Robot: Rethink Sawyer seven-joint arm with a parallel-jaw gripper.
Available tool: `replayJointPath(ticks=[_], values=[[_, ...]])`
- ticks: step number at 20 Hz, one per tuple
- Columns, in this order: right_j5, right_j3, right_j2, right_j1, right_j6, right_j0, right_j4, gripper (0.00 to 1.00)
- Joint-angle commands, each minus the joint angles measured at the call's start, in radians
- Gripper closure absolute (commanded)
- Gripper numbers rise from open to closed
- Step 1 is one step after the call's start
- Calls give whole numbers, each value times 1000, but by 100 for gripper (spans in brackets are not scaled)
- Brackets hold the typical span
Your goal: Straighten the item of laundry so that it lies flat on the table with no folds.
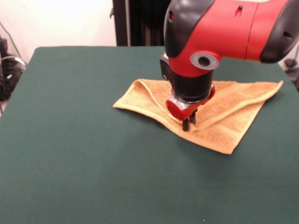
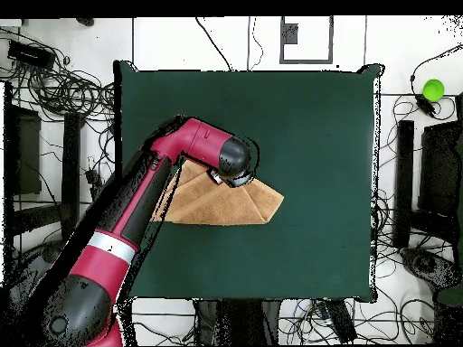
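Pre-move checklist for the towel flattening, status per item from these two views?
1. Towel flat, no folds: not ok, a layer is doubled over with a raised ridge on its left half.
2. Pincer down at the towel: ok, tips meet the cloth at the fold edge.
3. Pincer closed on cloth: cannot tell.
4. Towel fully on the table: ok, green top shows all round.
5. Room to spread: ok, bare table on every side.
6. Overhead sight of the fold: not ok, the arm covers part.

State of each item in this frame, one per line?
towel: folded over itself, creased, not flat
hand: down on the towel's fold, open or shut unclear
table: bearing the towel
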Motion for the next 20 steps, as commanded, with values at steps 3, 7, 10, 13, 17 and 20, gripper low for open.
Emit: replayJointPath(ticks=[3, 7, 10, 13, 17, 20], values=[[85, -34, 48, 63, 350, 11, 54, 100], [91, -15, 31, 56, 332, 14, 48, 100], [49, 46, 36, 21, 275, 22, 34, 100], [10, 94, 30, 0, 241, 27, 12, 100], [31, 81, 20, 32, 271, 45, 6, 100], [58, 204, 54, 29, 181, 83, 17, 100]])
